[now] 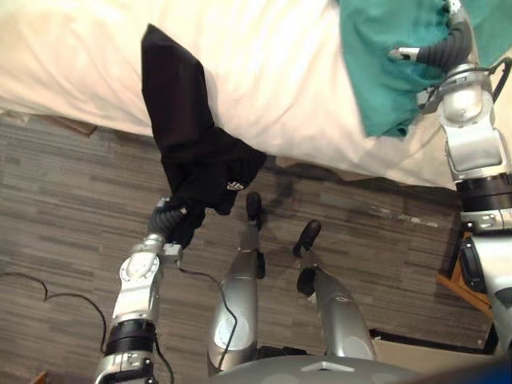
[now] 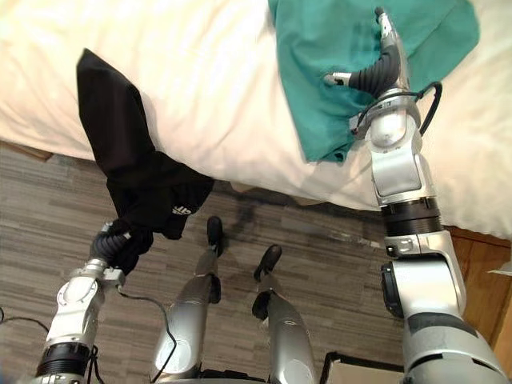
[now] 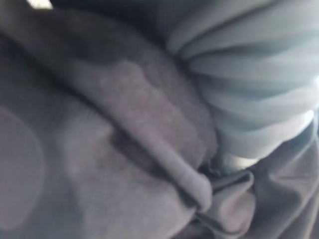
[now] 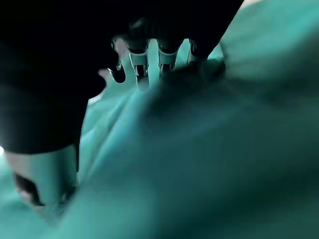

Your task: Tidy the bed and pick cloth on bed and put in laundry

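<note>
A black cloth (image 1: 180,120), a teal cloth (image 2: 336,64), a cream bed (image 1: 272,72), a grey-streaked floor (image 1: 64,208).

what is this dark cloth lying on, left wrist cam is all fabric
Observer: The black cloth hangs off the edge of the bed. Its top end lies on the bed and its lower end is bunched round your left hand, above the floor.
Operator: ok and where's my right hand
Observer: The right hand rests on a teal cloth that lies on the bed, further to your right.
</note>
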### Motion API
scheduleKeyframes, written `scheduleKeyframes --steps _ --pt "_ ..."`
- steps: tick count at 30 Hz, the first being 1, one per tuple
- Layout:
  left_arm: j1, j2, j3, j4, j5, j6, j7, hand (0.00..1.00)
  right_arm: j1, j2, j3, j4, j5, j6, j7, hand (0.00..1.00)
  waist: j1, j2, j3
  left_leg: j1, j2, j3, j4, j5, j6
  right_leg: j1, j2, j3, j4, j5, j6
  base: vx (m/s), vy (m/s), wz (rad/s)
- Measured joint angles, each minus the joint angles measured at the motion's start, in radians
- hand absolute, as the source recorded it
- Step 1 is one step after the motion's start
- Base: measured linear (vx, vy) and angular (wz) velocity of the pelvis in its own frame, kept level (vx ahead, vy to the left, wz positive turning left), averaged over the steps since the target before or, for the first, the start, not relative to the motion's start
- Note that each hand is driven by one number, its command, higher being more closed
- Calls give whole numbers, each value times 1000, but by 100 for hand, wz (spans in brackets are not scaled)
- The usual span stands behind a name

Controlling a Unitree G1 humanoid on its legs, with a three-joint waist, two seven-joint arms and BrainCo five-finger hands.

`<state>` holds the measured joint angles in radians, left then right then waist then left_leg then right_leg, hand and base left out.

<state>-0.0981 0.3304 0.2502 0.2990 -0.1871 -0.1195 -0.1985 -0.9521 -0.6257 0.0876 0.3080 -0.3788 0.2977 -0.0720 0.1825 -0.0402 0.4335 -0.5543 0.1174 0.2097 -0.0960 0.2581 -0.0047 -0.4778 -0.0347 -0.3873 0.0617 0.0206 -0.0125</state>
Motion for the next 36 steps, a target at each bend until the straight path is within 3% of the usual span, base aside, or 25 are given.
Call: scheduleKeyframes --steps 2,3,8,12,15,17,22,26,28,32,35,36 --pt "-11 9 16 -2 -19 0 -14 100 -30 -17 0 -14 -70 31 60 0 -4 6 7 -20 3 0 8 1 -1 -28 -5 -2 31 -11 -3 63 35 3" --pt "-17 10 28 -1 -32 -1 -23 100 -45 -24 0 -7 -77 42 81 100 -2 6 7 -32 5 1 12 1 -1 -47 -7 -2 48 -20 -7 56 29 1" --pt "-21 16 42 1 -65 -29 -43 100 -85 -27 -21 7 -26 44 122 100 -1 5 7 -75 17 8 42 -14 -18 -112 -19 -6 135 -59 -20 26 10 0" --pt "-19 16 58 1 -64 -40 -38 100 -92 -67 -41 77 137 -15 121 100 1 0 4 -75 32 34 71 -28 -19 -110 -18 -4 157 -67 -28 15 -10 -3" --pt "-19 13 66 -3 -66 -38 -33 100 -21 -55 -54 83 263 -83 67 100 -1 -11 -2 -54 39 58 81 -36 -20 -93 -15 14 156 -67 -29 70 -30 -13" --pt "-16 3 65 -14 -66 -29 -25 100 59 -23 -71 82 313 -138 57 100 -5 -13 -3 -17 40 65 82 -37 -20 -55 -13 16 147 -67 -28 86 -27 -9" --pt "27 -15 43 -91 -68 8 15 100 310 132 -74 60 419 -255 9 100 -21 -57 -31 93 44 89 79 -59 -42 59 -1 35 103 -71 -26 95 -43 -9" --pt "81 -67 -49 -130 -56 39 81 100 503 266 -62 51 455 -344 -53 100 -38 -62 -38 210 38 104 51 -66 -49 168 5 56 69 -74 -22 70 -21 -11" --pt "121 -89 -96 -133 -52 50 119 100 586 324 -38 69 468 -372 -81 100 -54 -63 -86 241 35 110 26 -66 -49 189 10 70 52 -73 -18 31 -1 -16" --pt "158 -104 -151 -134 -37 86 159 100 719 410 -31 121 522 -397 -86 100 -81 -46 -114 312 22 118 2 -68 -49 247 11 87 41 -77 -11 44 13 -11" --pt "200 -134 -180 -135 -40 160 165 100 850 466 -35 120 590 -434 -69 100 -96 -22 -158 366 16 142 -1 -82 -44 287 8 114 35 -79 -4 75 15 -23" --pt "222 -150 -194 -127 -40 200 164 100 902 486 -37 118 621 -448 -62 100 -117 -8 -191 381 12 141 -1 -88 -46 304 6 117 28 -81 1 96 5 -8"
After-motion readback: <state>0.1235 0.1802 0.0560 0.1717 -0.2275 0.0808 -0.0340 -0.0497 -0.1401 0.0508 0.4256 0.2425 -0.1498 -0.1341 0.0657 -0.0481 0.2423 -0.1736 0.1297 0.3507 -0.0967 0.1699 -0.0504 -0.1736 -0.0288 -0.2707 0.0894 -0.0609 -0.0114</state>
